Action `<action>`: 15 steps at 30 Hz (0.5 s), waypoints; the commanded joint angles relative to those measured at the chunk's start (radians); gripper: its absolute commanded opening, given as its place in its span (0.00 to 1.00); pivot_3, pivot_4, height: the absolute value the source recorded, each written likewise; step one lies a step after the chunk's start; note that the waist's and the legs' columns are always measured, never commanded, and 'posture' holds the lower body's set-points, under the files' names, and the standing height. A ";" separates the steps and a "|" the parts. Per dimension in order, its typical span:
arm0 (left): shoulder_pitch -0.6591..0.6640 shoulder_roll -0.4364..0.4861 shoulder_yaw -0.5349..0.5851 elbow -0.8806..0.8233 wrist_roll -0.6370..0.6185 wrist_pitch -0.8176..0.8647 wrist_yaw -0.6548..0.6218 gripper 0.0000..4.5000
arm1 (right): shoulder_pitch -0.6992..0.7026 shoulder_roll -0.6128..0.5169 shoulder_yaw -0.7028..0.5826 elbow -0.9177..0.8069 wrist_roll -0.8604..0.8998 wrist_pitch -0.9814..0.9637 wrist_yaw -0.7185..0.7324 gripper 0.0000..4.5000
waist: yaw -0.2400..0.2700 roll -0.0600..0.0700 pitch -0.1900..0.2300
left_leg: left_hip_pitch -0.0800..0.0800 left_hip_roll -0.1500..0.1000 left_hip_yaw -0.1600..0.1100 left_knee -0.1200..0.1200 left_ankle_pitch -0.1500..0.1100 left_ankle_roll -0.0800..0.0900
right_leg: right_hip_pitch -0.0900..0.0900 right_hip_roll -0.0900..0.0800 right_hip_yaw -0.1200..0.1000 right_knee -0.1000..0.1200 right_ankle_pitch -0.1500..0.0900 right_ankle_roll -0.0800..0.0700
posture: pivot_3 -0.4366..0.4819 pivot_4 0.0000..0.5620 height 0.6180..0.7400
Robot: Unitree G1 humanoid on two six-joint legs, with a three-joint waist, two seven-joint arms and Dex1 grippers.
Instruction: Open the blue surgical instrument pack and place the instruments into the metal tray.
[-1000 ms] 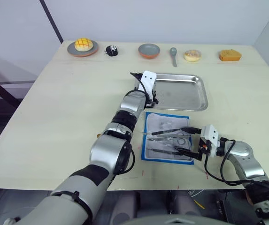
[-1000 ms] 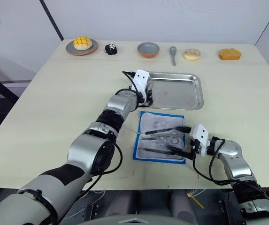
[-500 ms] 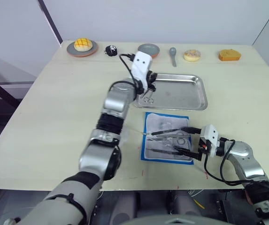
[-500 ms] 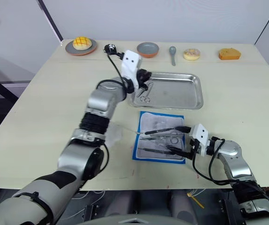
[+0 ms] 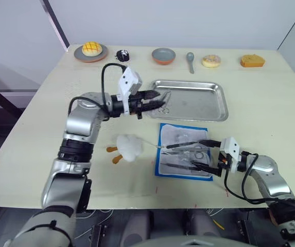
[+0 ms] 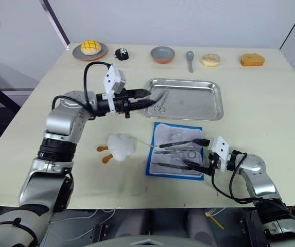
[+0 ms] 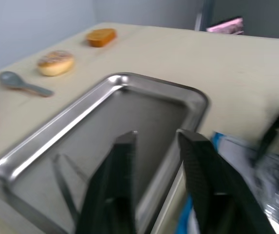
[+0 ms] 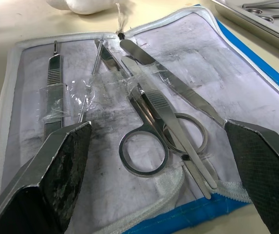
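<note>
The blue surgical instrument pack point(image 5: 182, 135) lies open on the table in front of the metal tray point(image 5: 201, 101), its clear white inner side up. Several instruments point(image 8: 144, 146) rest in it under clear film: ring-handled scissors, tweezers and a flat handle. One pair of ring-handled scissors point(image 6: 160, 106) lies in the tray's left part, also seen in the left wrist view as scissors point(image 7: 64, 183). My left gripper point(image 7: 156, 136) is open and holds nothing, over the tray's left rim. My right gripper point(image 8: 156, 129) is wide open over the pack's near right edge.
A white plush toy point(image 5: 128, 147) with orange parts lies left of the pack. Along the far edge stand a plate with a yellow bun point(image 5: 91, 50), a small black object point(image 5: 122, 55), a grey bowl point(image 5: 163, 55), a spoon point(image 5: 190, 59), a donut point(image 5: 210, 60) and an orange cake point(image 5: 253, 60).
My left gripper let go of the scissors, which now lie in the tray. The left arm swung up to the left, uncovering the plush toy. The right gripper has stayed put.
</note>
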 commanded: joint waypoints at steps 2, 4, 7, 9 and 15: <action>0.045 0.102 0.002 -0.088 -0.077 -0.040 -0.203 0.93 | 0.061 -0.006 0.042 0.081 -0.058 0.047 -0.007 1.00 | 0.000 0.000 0.000 | 0.000 0.000 0.000 0.000 0.000 0.000 | 0.000 0.000 0.000 0.000 0.000 0.000 | 0.48 0.27 1.00; 0.074 0.166 -0.004 -0.093 -0.086 -0.094 -0.320 0.98 | 0.064 -0.005 0.041 0.078 -0.057 0.048 -0.008 1.00 | 0.000 0.000 0.000 | 0.000 0.000 0.000 0.000 -0.001 0.002 | 0.000 0.000 0.000 0.000 0.000 0.000 | 0.48 0.27 1.00; 0.080 0.234 -0.012 -0.082 -0.104 -0.122 -0.419 0.98 | 0.068 -0.005 0.042 0.073 -0.056 0.049 -0.010 1.00 | 0.000 0.000 0.000 | 0.000 0.000 0.000 0.000 -0.001 0.002 | 0.000 0.000 0.000 0.000 0.000 0.000 | 0.48 0.27 1.00; 0.071 0.268 -0.024 -0.064 -0.115 -0.151 -0.431 0.98 | 0.070 -0.005 0.042 0.071 -0.055 0.049 -0.011 1.00 | 0.001 0.000 0.000 | 0.000 0.000 0.000 0.000 -0.002 0.003 | 0.000 0.001 0.000 0.000 0.000 0.000 | 0.48 0.27 1.00; 0.049 0.309 -0.057 -0.036 -0.110 -0.185 -0.432 0.98 | 0.075 -0.007 0.041 0.067 -0.054 0.048 -0.011 1.00 | 0.001 0.000 0.000 | 0.000 0.000 0.000 0.000 -0.002 0.004 | 0.000 0.001 0.000 0.000 0.000 0.000 | 0.48 0.27 1.00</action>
